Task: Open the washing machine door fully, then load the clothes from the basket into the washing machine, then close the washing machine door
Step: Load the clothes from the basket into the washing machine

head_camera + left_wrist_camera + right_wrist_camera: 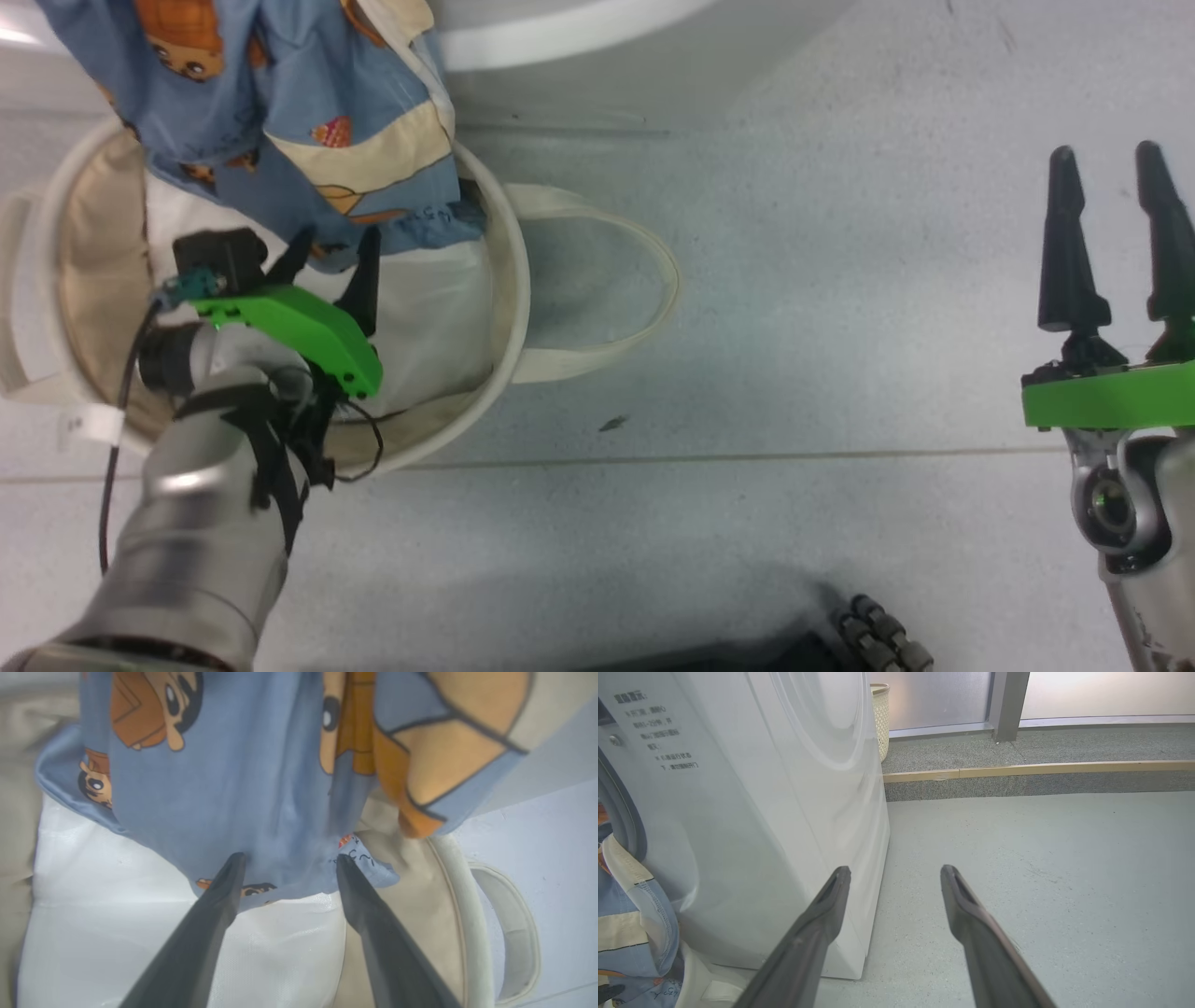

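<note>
**Head view.** L arm reaches into the basket (509, 308), a round cream tub on the floor (840, 327) at left. One loop handle (670, 280) lies flat to its right. The left gripper (336, 238), on a green mount, points up-frame w/ fingers parted, tips at the lower hem of the clothes (308, 103). This blue cartoon-face-print garment hangs down from the top edge over the tub's far rim; its upper end is out of frame. Under it, inside the tub, is its white bottom (429, 317). The right gripper (1104, 154) is well apart at far right, above bare floor, fingers spread, nothing btwn them.

**Left wrist view.** Both dark fingers (219, 905) stand wide. The hem of the clothes (243, 788) hangs right at the tips and is not pinched; whether it touches them can't be told. The basket's white bottom (117, 914) is below, w/ basket rim (455, 891) and handle (518, 933) at right.

**Right wrist view.** Fingers (976, 919) are wide and empty, aimed along the floor (1041, 858). The washing machine (761, 835) stands at left, a white panel w/ small grey print near its top. The clothes (630, 933) show at lower left beside its front, w/ the basket (707, 984) beneath. Behind are a woven bin (880, 718) by the machine's far corner and a step (1017, 772) w/ a wood-tone edge.
</note>
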### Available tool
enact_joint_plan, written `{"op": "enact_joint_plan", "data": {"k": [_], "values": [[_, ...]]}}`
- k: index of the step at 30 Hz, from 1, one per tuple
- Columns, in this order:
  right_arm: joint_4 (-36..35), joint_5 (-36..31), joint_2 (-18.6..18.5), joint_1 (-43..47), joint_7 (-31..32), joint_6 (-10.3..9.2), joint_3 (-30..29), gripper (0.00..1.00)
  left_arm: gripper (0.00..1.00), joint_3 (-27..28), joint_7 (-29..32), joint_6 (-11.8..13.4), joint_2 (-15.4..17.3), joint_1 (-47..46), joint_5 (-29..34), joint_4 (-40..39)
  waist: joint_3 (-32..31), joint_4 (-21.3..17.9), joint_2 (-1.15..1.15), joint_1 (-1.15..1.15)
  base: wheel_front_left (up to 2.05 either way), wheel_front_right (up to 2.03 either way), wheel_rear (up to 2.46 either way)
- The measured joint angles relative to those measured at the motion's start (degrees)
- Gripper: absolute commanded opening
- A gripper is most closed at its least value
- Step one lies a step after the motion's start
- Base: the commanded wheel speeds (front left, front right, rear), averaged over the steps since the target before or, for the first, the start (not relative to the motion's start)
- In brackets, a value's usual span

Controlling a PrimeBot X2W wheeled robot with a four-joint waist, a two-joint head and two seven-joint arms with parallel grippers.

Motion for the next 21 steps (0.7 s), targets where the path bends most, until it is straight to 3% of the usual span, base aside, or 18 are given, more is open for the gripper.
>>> {"op": "enact_joint_plan", "data": {"k": [12,13,14,21], "values": [[-4.66,-1.42,-0.59,0.80,0.00,0.00,-3.26,1.00,1.00,-0.94,2.00,0.13,3.80,-8.70,-0.90,1.67,7.48,-1.63,0.00,0.00,0.06,0.06,0.06],[-5.05,-1.94,-0.64,0.94,0.00,0.00,-3.90,1.00,0.59,-0.97,1.92,0.12,3.77,-9.62,-0.90,1.67,7.97,-1.29,0.00,0.01,0.19,0.19,0.19],[-5.37,-2.50,-0.65,1.24,0.00,0.00,-4.32,1.00,0.01,-1.03,1.47,0.11,3.74,-10.26,-0.90,1.65,8.30,-0.77,0.00,0.01,0.13,0.13,0.13],[-5.98,-3.64,0.19,2.24,0.00,0.00,-4.20,1.00,0.00,-0.79,-0.58,0.09,4.15,-10.52,-1.34,0.93,8.62,1.48,0.00,-0.01,0.01,0.01,0.01]]}}
